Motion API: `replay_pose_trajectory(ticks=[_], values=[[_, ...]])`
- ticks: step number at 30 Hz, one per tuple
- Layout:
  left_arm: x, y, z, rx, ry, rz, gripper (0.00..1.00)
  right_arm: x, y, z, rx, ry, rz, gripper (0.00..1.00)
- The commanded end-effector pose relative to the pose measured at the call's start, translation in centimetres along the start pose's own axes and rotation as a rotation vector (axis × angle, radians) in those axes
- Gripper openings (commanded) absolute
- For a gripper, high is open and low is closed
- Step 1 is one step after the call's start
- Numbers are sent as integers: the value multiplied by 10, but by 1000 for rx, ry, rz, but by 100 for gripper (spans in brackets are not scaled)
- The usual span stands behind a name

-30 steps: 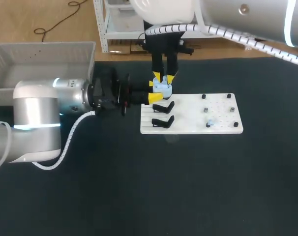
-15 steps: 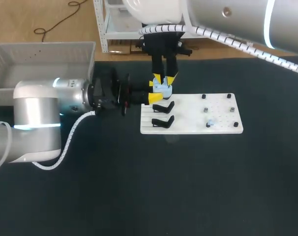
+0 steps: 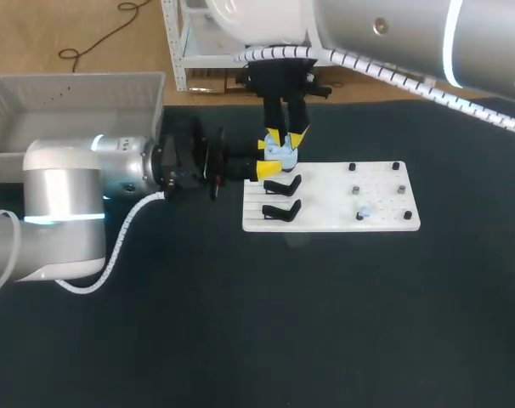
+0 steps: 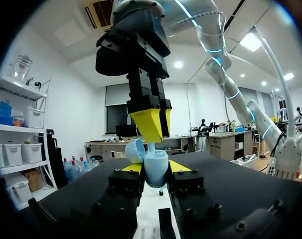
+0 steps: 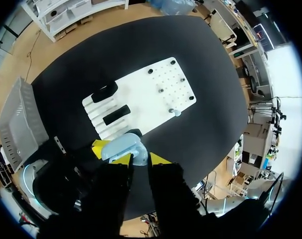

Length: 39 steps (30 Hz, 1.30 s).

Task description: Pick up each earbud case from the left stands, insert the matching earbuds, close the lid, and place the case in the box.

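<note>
Case clamped in left hand, lid open

The desk has a matt black, cloth-like top. At centre right of the frame, the board is smooth white plastic, and its stands are matt black plastic. The earbud case is glossy pale-blue plastic. The left arm has a satin white shell and a ribbed plastic hose. The box, upper left, is grey ridged plastic.
</note>
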State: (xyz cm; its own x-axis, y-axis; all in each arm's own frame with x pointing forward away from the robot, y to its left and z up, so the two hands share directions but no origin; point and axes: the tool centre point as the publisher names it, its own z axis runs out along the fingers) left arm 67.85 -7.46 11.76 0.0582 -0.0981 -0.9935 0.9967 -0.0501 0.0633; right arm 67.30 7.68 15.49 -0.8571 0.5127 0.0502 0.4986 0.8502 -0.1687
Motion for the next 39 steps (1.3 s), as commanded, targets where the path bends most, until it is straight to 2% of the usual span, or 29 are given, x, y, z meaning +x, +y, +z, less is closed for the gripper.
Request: replay_pose_trajectory(ticks=[1,13,14,17,18,19,21,23,28,33,35,39], values=[[1,0,0,-1,-1,2,0,2,-1,3,1,-14,6,0],[1,0,0,-1,-1,2,0,2,1,9,14,-26,15,0],[1,0,0,-1,-1,2,0,2,2,9,11,-26,15,24],[1,0,0,-1,-1,2,0,3,2,9,-1,-25,16,55],[1,0,0,-1,-1,2,0,3,1,8,-4,-26,17,80],[1,0,0,-1,-1,2,0,5,-1,6,-20,-34,15,87],[1,0,0,-1,-1,2,0,8,-3,2,-33,-44,12,87],[1,0,0,-1,-1,2,0,13,-9,-3,-56,-50,7,81],[1,0,0,-1,-1,2,0,20,-28,-9,-104,-64,-20,49],[1,0,0,-1,-1,2,0,18,-50,-10,-167,-119,-94,47],[1,0,0,-1,-1,2,0,16,-62,-8,-237,-125,-128,49],[1,0,0,-1,-1,2,0,12,-81,0,-316,-139,-142,49]])
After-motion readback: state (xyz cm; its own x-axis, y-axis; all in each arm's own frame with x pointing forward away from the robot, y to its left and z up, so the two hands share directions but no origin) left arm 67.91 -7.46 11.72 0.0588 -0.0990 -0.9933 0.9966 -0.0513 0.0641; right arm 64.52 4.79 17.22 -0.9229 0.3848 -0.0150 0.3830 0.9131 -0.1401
